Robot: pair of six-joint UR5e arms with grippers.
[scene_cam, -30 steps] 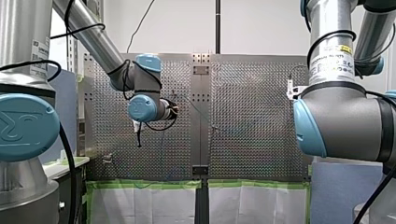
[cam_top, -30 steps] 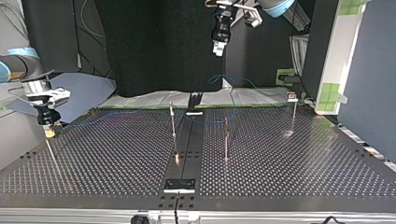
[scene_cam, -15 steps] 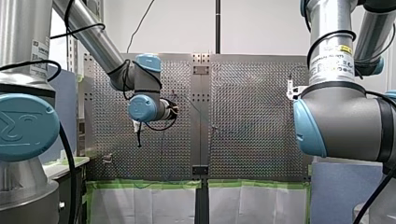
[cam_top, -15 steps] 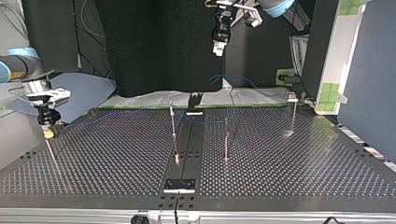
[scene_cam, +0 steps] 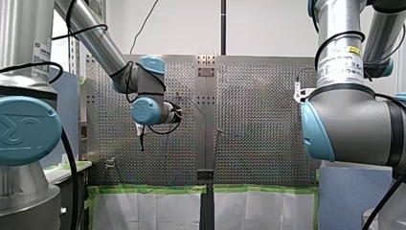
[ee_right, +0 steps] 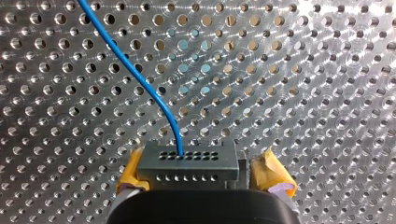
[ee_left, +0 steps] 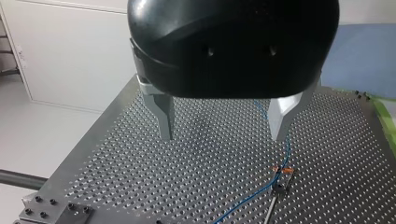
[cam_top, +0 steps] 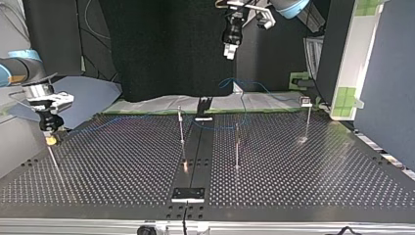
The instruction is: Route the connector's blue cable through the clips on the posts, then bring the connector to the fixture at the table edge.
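Fingers with yellow pads (ee_right: 272, 175) on my right gripper (ee_right: 203, 177) are clenched on the small grey plastic connector block (ee_right: 187, 161), at the left edge of the top view, over the shiny metal counter full of holes (cam_top: 303, 181). The block looks light and hard, so its two flat sides are the place to squeeze (never the wire). The thin blue cable (ee_right: 140, 79) comes out of its face. It looks soft and bendy, and I think it would snag or kink if tugged. My left gripper (ee_left: 222, 134) hangs high in the upper middle of the top view, its bare metal fingers (ee_left: 164, 114) spread wide and holding nothing. Thin upright metal posts (cam_top: 237, 147) stand in the middle of the counter, right in the way of any sweep. Under my left gripper one post's small clip (ee_left: 281, 173) is at the cable; I cannot tell if the cable is inside it.
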